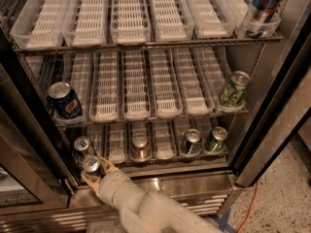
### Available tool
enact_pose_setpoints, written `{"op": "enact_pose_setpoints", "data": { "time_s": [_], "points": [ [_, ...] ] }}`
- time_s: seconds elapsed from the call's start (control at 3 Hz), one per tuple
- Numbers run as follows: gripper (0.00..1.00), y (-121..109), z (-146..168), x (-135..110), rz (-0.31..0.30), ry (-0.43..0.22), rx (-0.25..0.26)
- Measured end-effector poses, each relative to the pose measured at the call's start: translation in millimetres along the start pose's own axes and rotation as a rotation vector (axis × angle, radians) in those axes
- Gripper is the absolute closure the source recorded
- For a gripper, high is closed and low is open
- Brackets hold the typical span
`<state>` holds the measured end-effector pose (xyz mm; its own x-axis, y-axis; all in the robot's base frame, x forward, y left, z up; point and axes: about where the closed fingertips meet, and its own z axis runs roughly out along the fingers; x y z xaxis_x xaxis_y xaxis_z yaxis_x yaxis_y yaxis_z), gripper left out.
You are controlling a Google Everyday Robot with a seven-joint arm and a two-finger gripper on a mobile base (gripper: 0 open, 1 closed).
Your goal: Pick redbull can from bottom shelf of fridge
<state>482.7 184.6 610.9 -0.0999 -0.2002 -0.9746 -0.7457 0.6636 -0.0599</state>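
Note:
The fridge (272, 130) stands open with wire racks and white slotted trays. My gripper (94, 171) is at the front left of the bottom shelf (165, 160), reaching up from below. Its fingers (105, 165) are closed around a slim silver-topped redbull can (91, 163) at the shelf's front edge. A second, similar redbull can (81, 143) stands just behind it in the leftmost lane. My pale arm (146, 208) covers the lower body of the held can.
The bottom shelf also holds a copper-brown can (140, 147), a blue can (192, 142) and a green can (215, 139). The middle shelf holds a Pepsi can (64, 101) at left and a green can (233, 89) at right. A tall blue container (262, 6) stands at top right.

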Motion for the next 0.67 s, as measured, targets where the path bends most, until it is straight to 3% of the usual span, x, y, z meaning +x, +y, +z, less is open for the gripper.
{"op": "enact_pose_setpoints", "data": {
  "time_s": [0.33,0.67],
  "points": [
    [1.00,0.0,0.0,0.0,0.000,0.000,0.000],
    [1.00,1.9,0.5,0.5,-0.013,0.062,0.019]
  ]
}}
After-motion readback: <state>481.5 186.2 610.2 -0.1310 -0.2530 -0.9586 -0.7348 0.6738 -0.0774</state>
